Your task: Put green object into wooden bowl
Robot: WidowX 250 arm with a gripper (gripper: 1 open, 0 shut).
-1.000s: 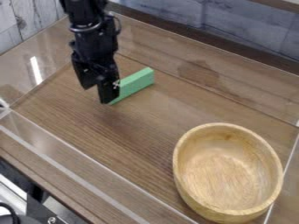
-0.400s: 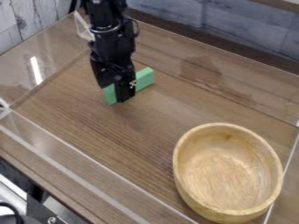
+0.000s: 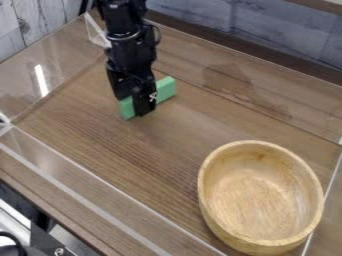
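gripper (image 3: 134,98): jaws wide, nothing held | green object (image 3: 158,94): directly below, jaws straddling it | long axis: diagonal, lower-left to upper-right

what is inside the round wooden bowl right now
Nothing shows inside the light tan round wooden bowl; only its bare grain is visible. The near inner wall is hidden by the rim. The small flat green block lies on the table.
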